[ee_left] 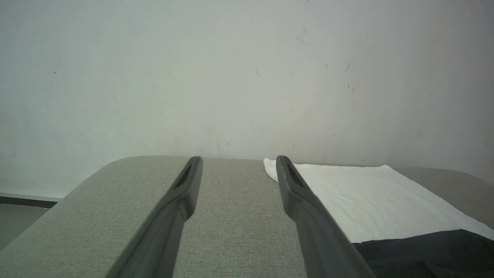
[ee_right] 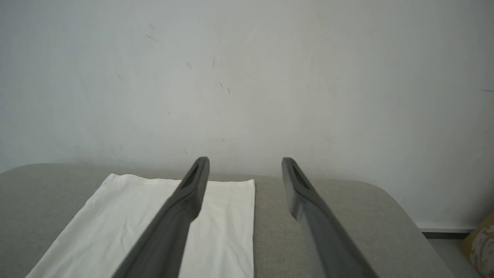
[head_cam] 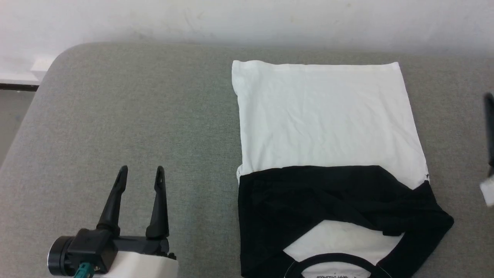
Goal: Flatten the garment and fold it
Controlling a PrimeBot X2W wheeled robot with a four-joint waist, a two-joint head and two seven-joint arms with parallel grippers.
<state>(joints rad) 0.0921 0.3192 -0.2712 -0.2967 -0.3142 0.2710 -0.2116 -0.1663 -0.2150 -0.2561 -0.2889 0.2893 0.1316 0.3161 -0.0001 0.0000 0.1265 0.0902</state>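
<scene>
The garment lies flat on the grey padded surface, right of centre. Its white body reaches toward the wall. Its black sleeves are folded across the near part. The black neck trim and the printed neck tape sit at the bottom edge. My left gripper stands open to the left of the garment, apart from it, with nothing between its fingers. In the left wrist view that gripper points at the wall, with the garment to its right. My right gripper is open over the garment's right edge, and its blurred dark finger shows at the right border.
The grey padded surface has rounded far corners and ends at a white wall. Floor shows beyond its left edge. A yellowish patterned object sits low beyond the right end. Bare fabric spreads left of the garment.
</scene>
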